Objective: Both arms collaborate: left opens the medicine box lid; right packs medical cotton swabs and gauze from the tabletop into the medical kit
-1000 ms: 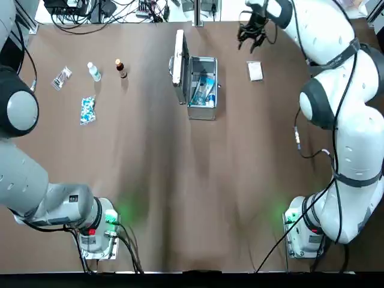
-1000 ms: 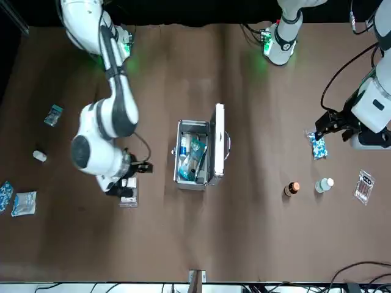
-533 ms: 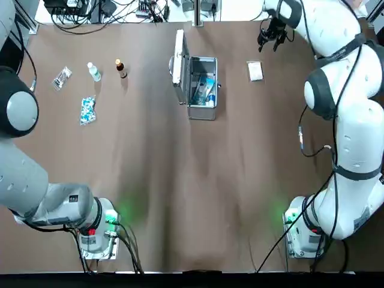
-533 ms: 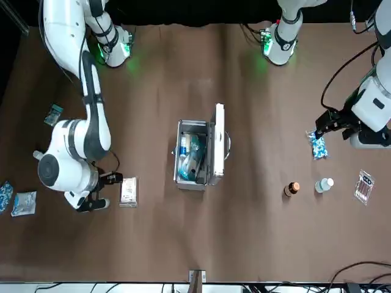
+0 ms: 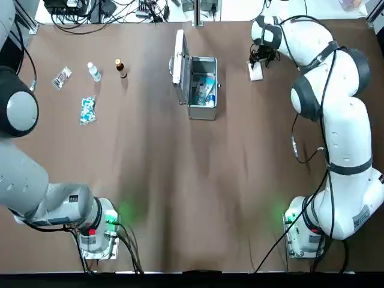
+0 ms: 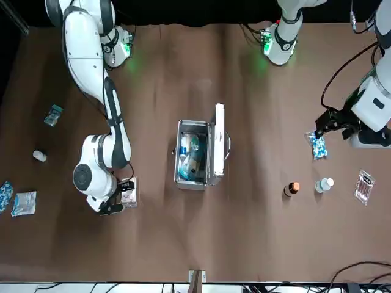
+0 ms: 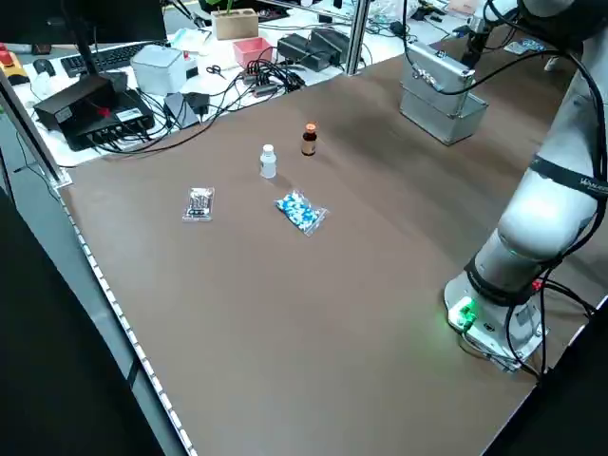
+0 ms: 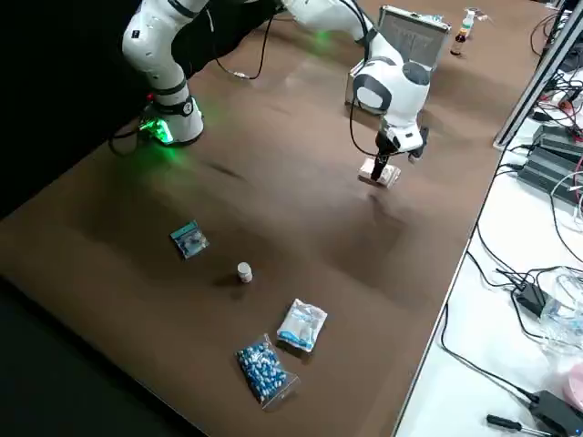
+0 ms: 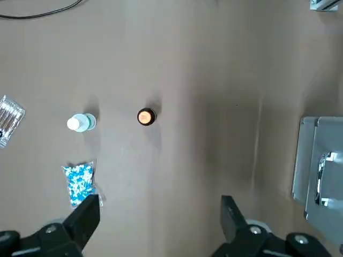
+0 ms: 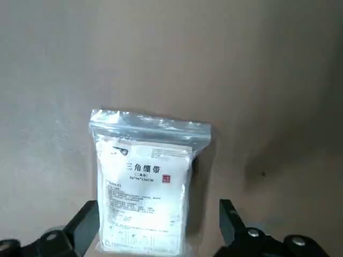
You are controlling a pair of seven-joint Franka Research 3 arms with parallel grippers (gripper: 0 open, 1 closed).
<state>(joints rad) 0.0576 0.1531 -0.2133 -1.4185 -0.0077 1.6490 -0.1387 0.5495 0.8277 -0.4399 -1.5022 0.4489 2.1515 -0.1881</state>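
One gauze (image 10: 143,182) packet flat on the desk (image 5: 180,180), right hand (image 10: 155,235) spread over it, one medical kit (image 5: 201,90) open nearby, left hand (image 9: 161,230) spread, high over bare desk.

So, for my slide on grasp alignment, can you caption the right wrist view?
Right gripper open above the flat gauze packet on the brown tabletop, fingers straddling its near end.

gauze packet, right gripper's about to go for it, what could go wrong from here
The gauze is a slick flat bag lying on the tabletop; the open right gripper straddles it, so the fingers may scrape the table or pinch only film and drop it. The medicine box lid stands upright, unheld, with the left gripper away: a bump could shut it.
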